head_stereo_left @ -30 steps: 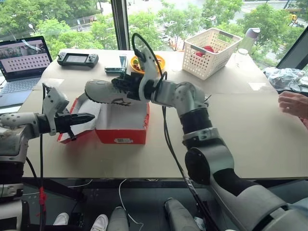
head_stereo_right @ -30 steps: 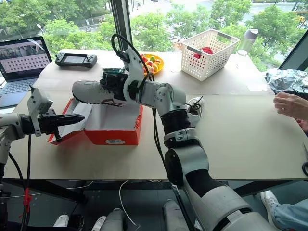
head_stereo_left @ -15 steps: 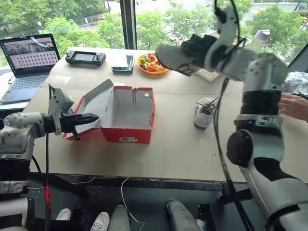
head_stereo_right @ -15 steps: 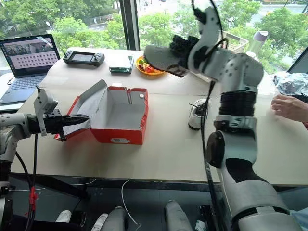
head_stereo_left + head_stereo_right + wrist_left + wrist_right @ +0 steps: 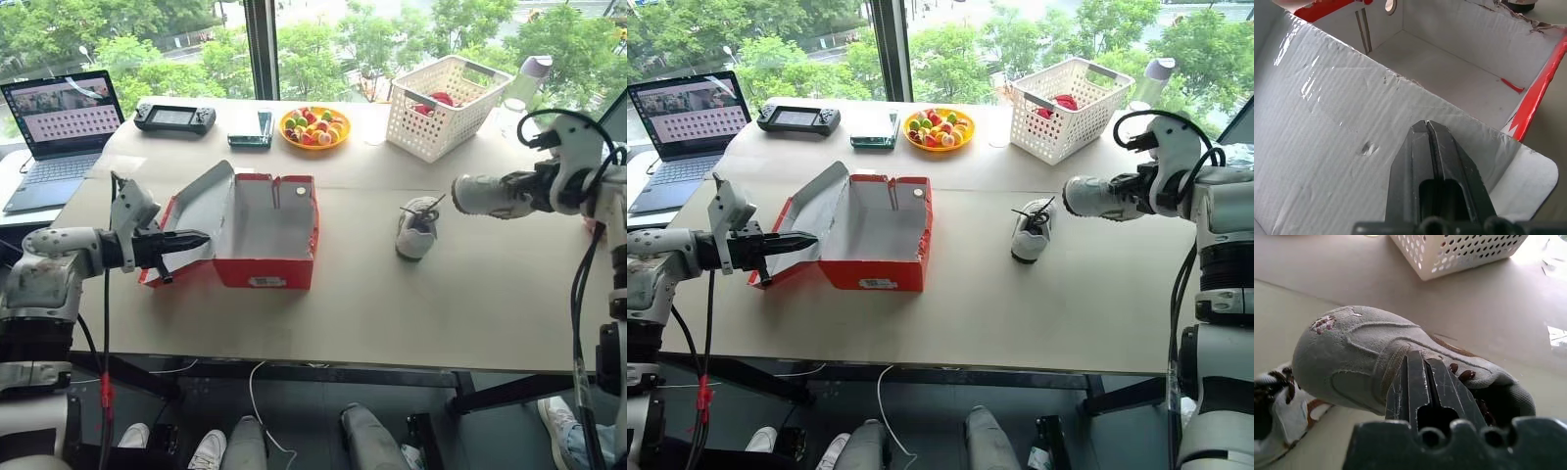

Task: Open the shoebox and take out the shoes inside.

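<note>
Now the shoebox (image 5: 257,233) lies open and empty on the surface (image 5: 372,313), one shoe (image 5: 416,227) resting just to its right. Further right, the right gripper (image 5: 517,191) is clamped on the second shoe (image 5: 482,194), held above the surface. The left gripper (image 5: 196,238), fingers together and empty, is over the lid (image 5: 196,211). A weak grip could drop the shoe.

Open counter (image 5: 950,313) along the near edge, free of obstacles. Shoebox (image 5: 877,250) left of centre, lid raised leftward, interior bare and reachable from above. One shoe (image 5: 1030,232) standing mid-counter, right of it. Far edge crowded: laptop (image 5: 681,117), fruit bowl (image 5: 938,128), white basket (image 5: 1068,106).
</note>
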Controlling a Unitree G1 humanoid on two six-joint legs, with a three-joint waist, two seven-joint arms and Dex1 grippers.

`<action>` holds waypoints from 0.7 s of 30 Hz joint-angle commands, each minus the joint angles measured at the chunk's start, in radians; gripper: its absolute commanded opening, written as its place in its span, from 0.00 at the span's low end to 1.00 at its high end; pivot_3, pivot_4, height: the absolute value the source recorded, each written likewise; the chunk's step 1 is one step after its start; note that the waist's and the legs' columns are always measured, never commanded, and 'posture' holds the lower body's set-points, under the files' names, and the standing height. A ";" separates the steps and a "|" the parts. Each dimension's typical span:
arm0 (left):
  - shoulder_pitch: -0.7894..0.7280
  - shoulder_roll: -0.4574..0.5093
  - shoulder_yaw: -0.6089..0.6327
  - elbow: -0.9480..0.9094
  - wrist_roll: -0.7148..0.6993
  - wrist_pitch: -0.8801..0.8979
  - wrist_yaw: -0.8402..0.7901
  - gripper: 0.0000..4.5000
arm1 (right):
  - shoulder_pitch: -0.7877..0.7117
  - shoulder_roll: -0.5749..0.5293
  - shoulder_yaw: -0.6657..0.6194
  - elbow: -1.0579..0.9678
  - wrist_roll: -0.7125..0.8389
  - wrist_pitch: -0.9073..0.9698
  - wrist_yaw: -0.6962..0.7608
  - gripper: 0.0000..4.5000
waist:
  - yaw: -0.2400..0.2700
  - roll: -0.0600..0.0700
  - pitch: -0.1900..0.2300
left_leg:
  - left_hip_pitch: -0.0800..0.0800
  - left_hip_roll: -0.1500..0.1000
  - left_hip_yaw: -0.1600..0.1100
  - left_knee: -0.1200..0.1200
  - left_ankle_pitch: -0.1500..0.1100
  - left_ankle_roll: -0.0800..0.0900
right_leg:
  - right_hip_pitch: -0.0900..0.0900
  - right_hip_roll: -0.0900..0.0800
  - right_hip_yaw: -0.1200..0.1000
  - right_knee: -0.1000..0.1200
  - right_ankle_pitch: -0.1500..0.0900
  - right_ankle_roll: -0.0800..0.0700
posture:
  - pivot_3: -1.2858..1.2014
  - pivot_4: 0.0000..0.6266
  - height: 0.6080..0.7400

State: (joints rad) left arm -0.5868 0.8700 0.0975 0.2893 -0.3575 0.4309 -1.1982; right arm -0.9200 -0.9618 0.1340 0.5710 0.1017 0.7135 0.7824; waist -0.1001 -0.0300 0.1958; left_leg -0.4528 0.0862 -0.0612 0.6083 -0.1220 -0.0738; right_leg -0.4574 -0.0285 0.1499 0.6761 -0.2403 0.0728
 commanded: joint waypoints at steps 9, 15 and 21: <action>-0.013 0.003 0.009 -0.020 -0.008 0.000 -0.007 0.00 | 0.084 0.090 0.053 -0.199 -0.033 -0.114 0.162 0.00 | -0.003 0.000 0.000 | 0.002 0.000 0.001 0.000 0.000 0.000 | 0.001 0.000 0.002 0.000 0.001 0.001 | 0.52 0.24 0.71; -0.008 -0.001 0.011 -0.029 -0.010 0.003 -0.003 0.00 | 0.080 0.100 0.051 -0.188 -0.079 -0.100 0.150 0.00 | 0.003 0.000 0.000 | 0.002 0.000 0.001 0.000 0.000 0.000 | 0.001 0.000 0.001 0.001 0.001 0.001 | 0.52 0.24 0.71; -0.008 -0.003 0.012 -0.030 -0.009 0.002 0.000 0.00 | 0.080 0.115 0.009 -0.150 -0.086 -0.056 0.116 0.17 | 0.003 0.000 0.000 | 0.002 0.000 0.001 0.000 0.000 0.000 | 0.001 0.000 0.001 0.001 0.001 0.001 | 0.52 0.24 0.71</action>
State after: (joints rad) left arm -0.5868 0.8619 0.0974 0.2879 -0.3572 0.4356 -1.1978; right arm -0.8205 -0.8459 0.1815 0.4201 0.0122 0.6251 0.9099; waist -0.0969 -0.0301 0.1958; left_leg -0.4507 0.0861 -0.0598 0.6085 -0.1219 -0.0741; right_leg -0.4564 -0.0284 0.1514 0.6770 -0.2397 0.0737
